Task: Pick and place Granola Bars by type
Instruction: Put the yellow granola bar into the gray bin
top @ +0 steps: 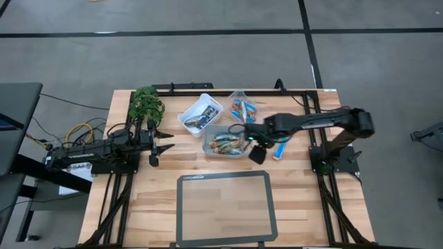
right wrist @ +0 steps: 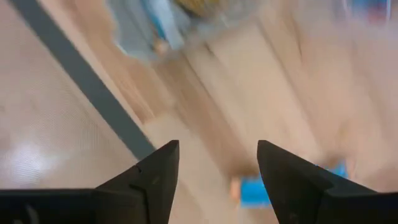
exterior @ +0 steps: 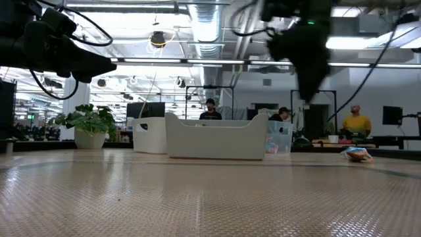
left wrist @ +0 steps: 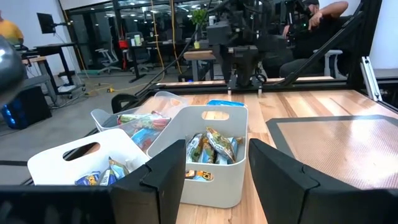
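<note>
A blue granola bar [top: 279,148] lies flat on the wood, right of the near white tub [top: 208,146]; it also shows in the low view [exterior: 357,155]. My right gripper [top: 257,153] hovers open above the table between that tub and the bar. Its blurred wrist view shows the blue bar [right wrist: 258,190] below, near one finger. The near tub [left wrist: 217,180] holds tan-brown bars [left wrist: 211,146]. A second white tub [top: 201,114] and a clear tub [top: 242,107] behind it hold more bars. My left gripper [top: 158,146] waits open at the table's left.
A dark framed mat [top: 225,207] covers the near middle of the table. A potted plant [top: 147,102] stands at the far left corner. Bare wood lies right of the loose bar. People sit at desks in the room beyond the table.
</note>
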